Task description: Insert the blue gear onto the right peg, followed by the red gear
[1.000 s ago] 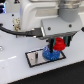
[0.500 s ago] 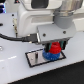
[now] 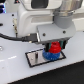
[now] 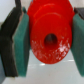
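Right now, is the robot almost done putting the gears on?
Nearly. The blue gear already lies low on the light base plate, so that step looks done. The gripper holds the red gear just above it. Whether the red gear is fully seated can't be told. Left: press it home and let go.

A bright-red gear (image 4: 49, 40) sits over a blue gear (image 3: 50, 55), flanked by seemingly teal-green pads (image 4: 21, 44).

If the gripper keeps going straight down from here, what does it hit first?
The gripper, shut on the red gear, points down at the blue gear. The red gear would probably meet the blue gear first, if they aren't touching already; the gap is unclear. The light base plate lies beneath.
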